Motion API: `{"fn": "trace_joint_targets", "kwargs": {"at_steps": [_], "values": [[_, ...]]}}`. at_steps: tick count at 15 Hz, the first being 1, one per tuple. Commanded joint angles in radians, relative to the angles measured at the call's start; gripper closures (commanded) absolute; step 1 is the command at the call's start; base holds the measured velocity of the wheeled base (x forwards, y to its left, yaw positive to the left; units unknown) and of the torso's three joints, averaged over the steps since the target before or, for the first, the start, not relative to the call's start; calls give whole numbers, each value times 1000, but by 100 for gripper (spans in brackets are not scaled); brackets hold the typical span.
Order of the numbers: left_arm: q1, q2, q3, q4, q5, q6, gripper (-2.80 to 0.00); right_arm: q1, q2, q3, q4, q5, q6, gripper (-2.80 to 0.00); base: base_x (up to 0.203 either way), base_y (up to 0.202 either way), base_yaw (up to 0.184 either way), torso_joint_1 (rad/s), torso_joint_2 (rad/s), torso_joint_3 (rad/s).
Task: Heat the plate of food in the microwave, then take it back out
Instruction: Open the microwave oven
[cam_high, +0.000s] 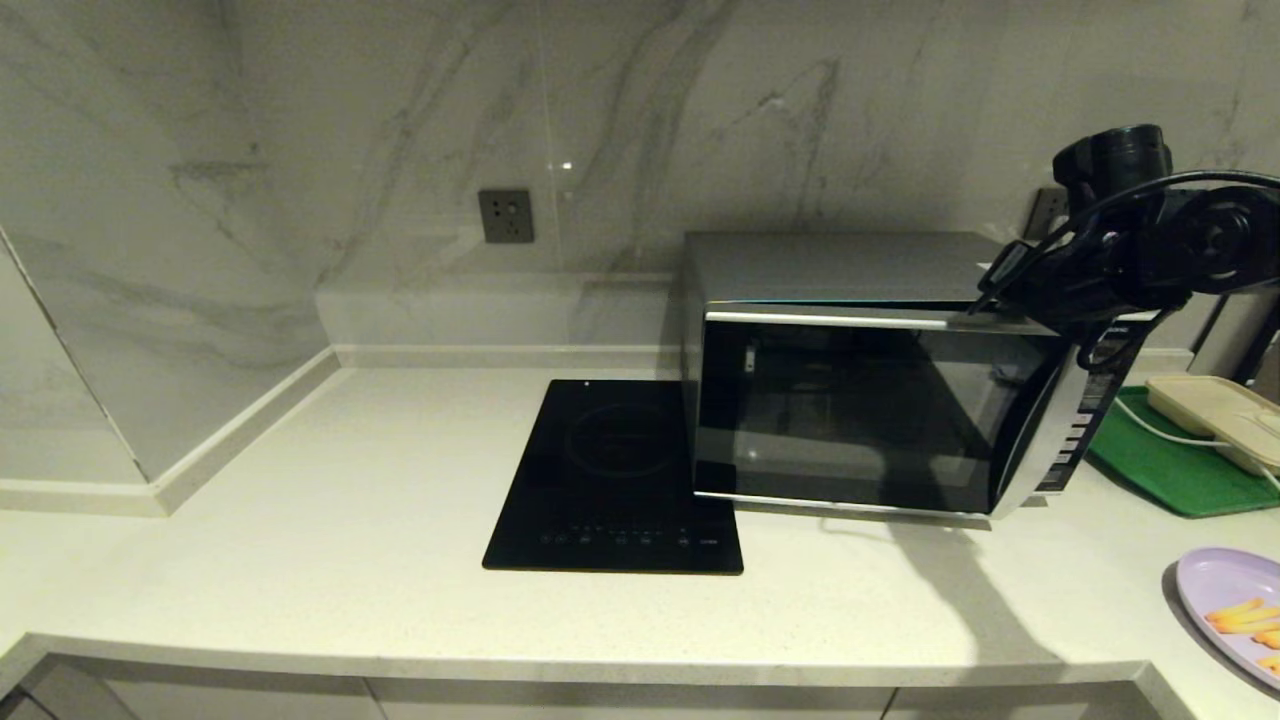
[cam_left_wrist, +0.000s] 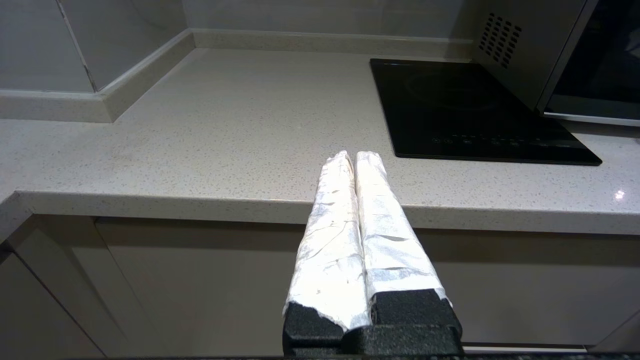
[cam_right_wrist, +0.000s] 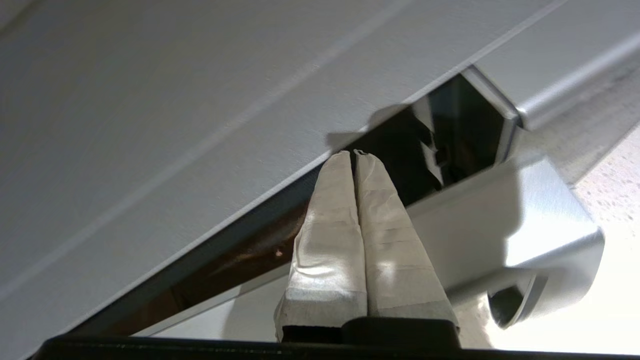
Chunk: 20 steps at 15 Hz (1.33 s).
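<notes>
A: Large silver boxy microwave with dark glass door (cam_high: 850, 400), centre-right of head view, on the pale speckled stone countertop (cam_high: 350, 500). Door cracked ajar at right side, not swung wide yet.
B: Right gripper (cam_right_wrist: 354, 153)?
A: Taped fingers (cam_right_wrist: 330, 220) pressed together, nothing pinched. Tips poked at the dark gap between door top and casing, mid-frame of right wrist view. In head view, black arm over upper right corner of the oven.
B: Left gripper (cam_left_wrist: 354, 154)?
A: Parked off the counter's front edge, fingers closed flat together, empty.
B: Plate?
A: Round pale lavender plate with orange-yellow fry-like sticks (cam_high: 1232, 612), lower right corner of head view, partly cut off by frame. On countertop, well apart from the door, near the green tray (cam_high: 1150, 460) holding a beige lidded container (cam_high: 1215, 415).
B: Handling notes?
A: Likely rigid, smooth and slippery, maybe breakable; moderate weight. Fries loose, so keep level or lose them. Best hold probably the bare rim on the near side, pinched top and underside. Door: stiff, hinged on the left; pull by right edge.
B: Flat black glass hob (cam_high: 620, 480)?
A: Left of the oven, touching its lower corner. Not involved.
</notes>
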Motion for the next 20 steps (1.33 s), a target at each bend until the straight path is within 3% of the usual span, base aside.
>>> {"fn": "trace_joint_targets", "kwargs": {"at_steps": [1,7,12,17,20], "values": [[0,0,0,-1,0,-1,0,-3,-36,35,11,7,5,0,0,0,0,0,0,0],[0,0,0,-1,0,-1,0,2,-198,38,197,45,6,0,0,0,0,0,0,0],[0,0,0,-1,0,-1,0,0,-379,58,424,174,5,0,0,0,0,0,0,0],[0,0,0,-1,2,-1,0,-10,-445,110,436,169,4,0,0,0,0,0,0,0],[0,0,0,-1,0,-1,0,-88,-415,116,435,182,7,0,0,0,0,0,0,0]]}}
